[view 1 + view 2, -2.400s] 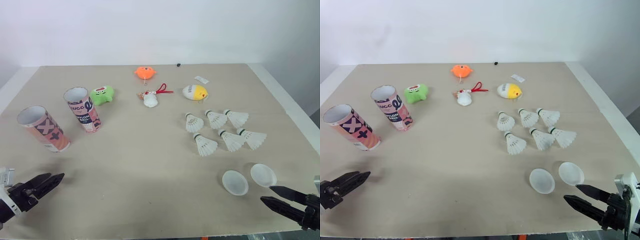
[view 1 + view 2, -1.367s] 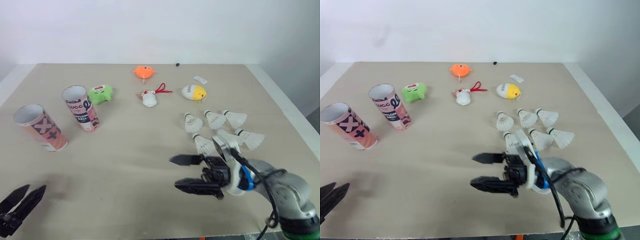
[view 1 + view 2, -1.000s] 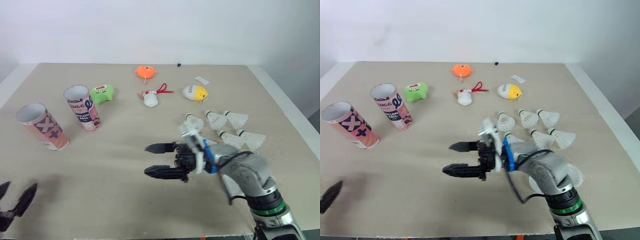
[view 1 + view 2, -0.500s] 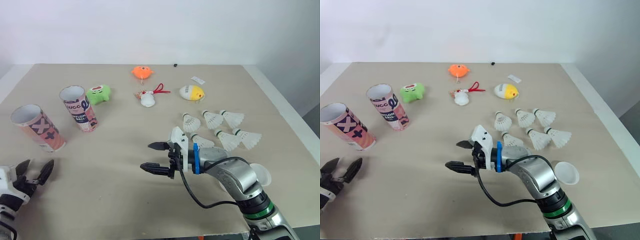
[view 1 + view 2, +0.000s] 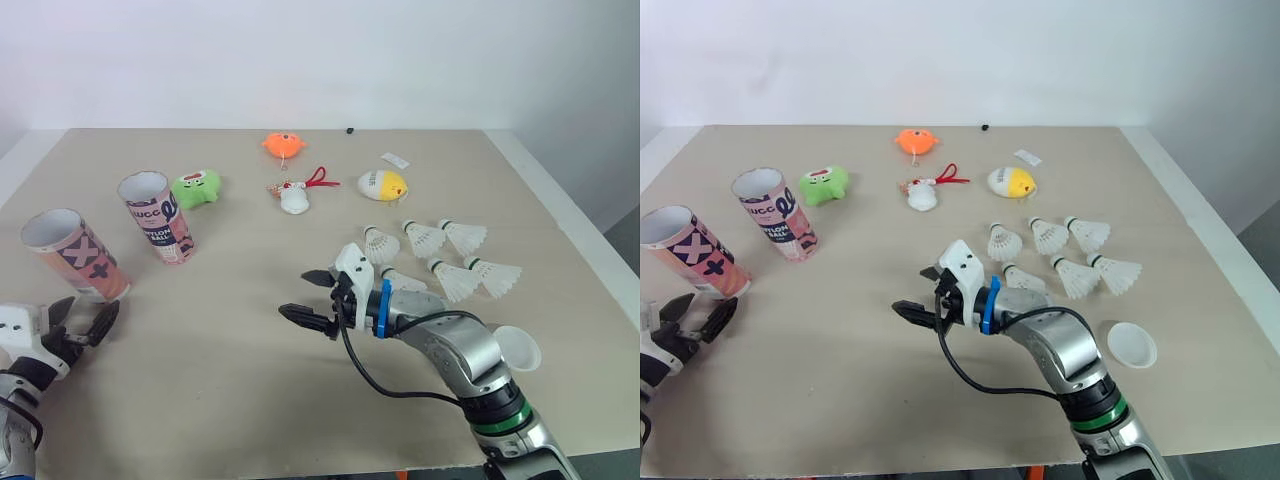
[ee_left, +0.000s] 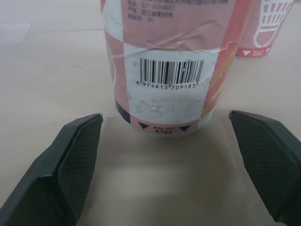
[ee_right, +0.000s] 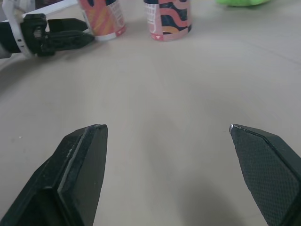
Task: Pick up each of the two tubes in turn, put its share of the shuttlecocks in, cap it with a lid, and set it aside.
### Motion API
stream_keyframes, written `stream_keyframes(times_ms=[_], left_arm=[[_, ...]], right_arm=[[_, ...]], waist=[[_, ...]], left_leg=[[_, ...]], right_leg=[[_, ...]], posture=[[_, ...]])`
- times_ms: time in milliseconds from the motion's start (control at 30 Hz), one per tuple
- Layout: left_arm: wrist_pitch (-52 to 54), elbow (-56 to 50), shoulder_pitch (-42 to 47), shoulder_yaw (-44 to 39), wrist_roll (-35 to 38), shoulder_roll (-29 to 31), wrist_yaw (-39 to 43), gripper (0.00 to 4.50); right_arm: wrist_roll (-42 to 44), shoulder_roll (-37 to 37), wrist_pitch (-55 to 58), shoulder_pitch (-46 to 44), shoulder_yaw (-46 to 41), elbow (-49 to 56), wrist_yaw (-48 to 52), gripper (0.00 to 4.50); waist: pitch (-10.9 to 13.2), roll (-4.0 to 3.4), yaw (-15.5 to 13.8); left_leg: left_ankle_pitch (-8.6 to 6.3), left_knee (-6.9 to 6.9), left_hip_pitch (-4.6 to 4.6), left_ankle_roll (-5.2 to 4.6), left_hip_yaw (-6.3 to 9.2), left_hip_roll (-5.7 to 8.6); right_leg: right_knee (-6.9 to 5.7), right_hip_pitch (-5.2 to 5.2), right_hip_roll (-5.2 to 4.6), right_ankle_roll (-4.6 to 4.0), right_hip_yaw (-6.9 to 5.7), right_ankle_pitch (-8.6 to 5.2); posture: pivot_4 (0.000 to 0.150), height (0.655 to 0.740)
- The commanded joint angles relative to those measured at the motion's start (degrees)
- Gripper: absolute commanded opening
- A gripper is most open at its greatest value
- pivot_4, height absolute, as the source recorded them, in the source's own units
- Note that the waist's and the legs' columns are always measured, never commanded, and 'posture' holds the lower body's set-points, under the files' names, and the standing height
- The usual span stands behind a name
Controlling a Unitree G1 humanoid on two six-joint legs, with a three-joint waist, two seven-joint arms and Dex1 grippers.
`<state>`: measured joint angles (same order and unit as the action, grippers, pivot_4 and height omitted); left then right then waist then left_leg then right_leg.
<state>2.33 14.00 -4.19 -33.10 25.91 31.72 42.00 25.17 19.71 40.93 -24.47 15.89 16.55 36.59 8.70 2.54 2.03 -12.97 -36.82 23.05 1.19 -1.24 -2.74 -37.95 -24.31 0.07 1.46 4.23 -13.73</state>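
Note:
Two open tubes stand at the left: a pink one with X marks (image 5: pixel 75 255) and a patterned one (image 5: pixel 157 215). My left gripper (image 5: pixel 82 318) is open just in front of the pink tube's base (image 6: pixel 164 66), with a finger (image 6: pixel 70 160) to either side and short of it. My right gripper (image 5: pixel 295 294) is open over the bare middle of the table, holding nothing. Several white shuttlecocks (image 5: pixel 440 255) lie at the right. One clear lid (image 5: pixel 515 348) lies beside my right forearm. The right wrist view shows both tubes (image 7: pixel 167 19) and the left gripper (image 7: pixel 61 37).
At the back lie a green toy (image 5: pixel 197 187), an orange toy (image 5: pixel 283 145), a white charm with a red cord (image 5: pixel 297 195), a yellow egg-shaped toy (image 5: pixel 384 185) and a small white tag (image 5: pixel 397 160). The table's right edge (image 5: pixel 570 220) runs close to the shuttlecocks.
My right arm swung from the front right corner to the table's middle, its gripper staying open. My left gripper stayed open and moved forward up to the pink tube.

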Motion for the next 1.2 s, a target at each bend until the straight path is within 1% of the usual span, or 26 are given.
stream_keyframes(times_ms=[33,200,367,767,867,933,1033,1100,1133,1200], left_arm=[[-1.8,0.9,0.7,1.5,-1.0,2.0,2.1,4.50],[-2.7,3.4,3.7,2.6,-1.5,3.7,3.2,4.50],[-2.6,6.9,8.2,2.5,-1.1,5.5,2.5,4.50],[-4.5,15.5,16.1,4.6,-1.9,6.6,4.5,4.50],[-4.8,17.2,17.4,4.9,-1.7,6.3,4.9,4.50],[-5.0,17.1,17.8,5.2,-2.0,5.6,3.8,4.50],[-5.3,17.7,18.8,5.6,-2.2,5.5,3.1,3.69],[-5.5,18.1,19.6,6.0,-2.4,5.4,2.7,3.02],[-5.6,18.2,19.9,6.1,-2.6,5.4,2.5,2.93],[-5.8,18.0,20.0,6.2,-2.6,5.4,2.4,2.93]], right_arm=[[1.1,-0.5,0.0,-1.3,-1.8,1.7,0.2,4.42],[1.8,-0.9,0.7,-1.3,-2.2,2.4,0.1,4.42],[1.8,-1.2,1.1,-1.5,-2.5,2.3,0.0,4.42],[1.8,-3.8,0.1,-3.8,-5.5,1.8,-2.5,4.42],[1.8,-4.0,0.2,-3.9,-5.8,2.1,-2.5,4.42],[1.8,-4.0,0.3,-3.8,-5.9,2.4,-2.5,4.42],[2.0,-3.9,0.5,-3.5,-6.1,2.8,-2.5,4.50],[2.0,-3.9,0.6,-3.4,-6.2,3.0,-2.5,4.50],[2.0,-3.9,0.6,-3.3,-6.2,3.1,-2.5,4.50],[2.1,-3.9,0.7,-3.2,-6.1,3.3,-2.6,4.50]], waist=[[0.0,0.00,0.1],[0.0,0.01,0.3],[0.0,0.00,0.5],[0.0,0.02,0.6],[0.0,0.01,0.6],[0.0,0.01,0.6],[0.0,0.01,0.6],[0.0,0.01,0.6],[0.0,0.02,0.6],[0.0,0.01,0.6]], left_leg=[[0.00,0.00,-0.01,0.00,0.01,0.00],[0.02,-0.03,-0.03,0.00,0.05,0.00],[0.02,-0.03,-0.02,0.00,0.05,-0.01],[0.02,-0.03,0.01,0.00,0.10,-0.01],[0.02,-0.02,0.02,0.00,0.12,-0.01],[0.02,-0.02,0.03,0.00,0.11,0.00],[0.02,-0.01,0.05,0.00,0.14,0.00],[0.02,-0.01,0.05,0.00,0.15,0.00],[0.02,-0.01,0.05,0.00,0.15,0.01],[0.02,-0.01,0.05,0.00,0.14,0.00]], right_leg=[[-0.03,0.00,0.00,-0.01,0.00,-0.01],[-0.12,0.00,0.03,-0.03,-0.03,-0.04],[-0.12,0.00,0.03,-0.03,-0.03,-0.05],[-0.13,-0.02,0.07,-0.04,-0.06,-0.06],[-0.13,-0.01,0.06,-0.04,-0.07,-0.07],[-0.13,-0.02,0.05,-0.04,-0.06,-0.07],[-0.13,-0.02,0.05,-0.04,-0.06,-0.07],[-0.13,-0.02,0.05,-0.04,-0.07,-0.07],[-0.13,-0.02,0.05,-0.04,-0.07,-0.07],[-0.13,-0.02,0.05,-0.04,-0.07,-0.07]], posture=[[0.150,0.7400],[0.150,0.7400],[0.150,0.7400],[0.150,0.7400],[0.150,0.7400],[0.150,0.7400],[0.150,0.7400],[0.150,0.7400],[0.150,0.7400],[0.150,0.7400]])
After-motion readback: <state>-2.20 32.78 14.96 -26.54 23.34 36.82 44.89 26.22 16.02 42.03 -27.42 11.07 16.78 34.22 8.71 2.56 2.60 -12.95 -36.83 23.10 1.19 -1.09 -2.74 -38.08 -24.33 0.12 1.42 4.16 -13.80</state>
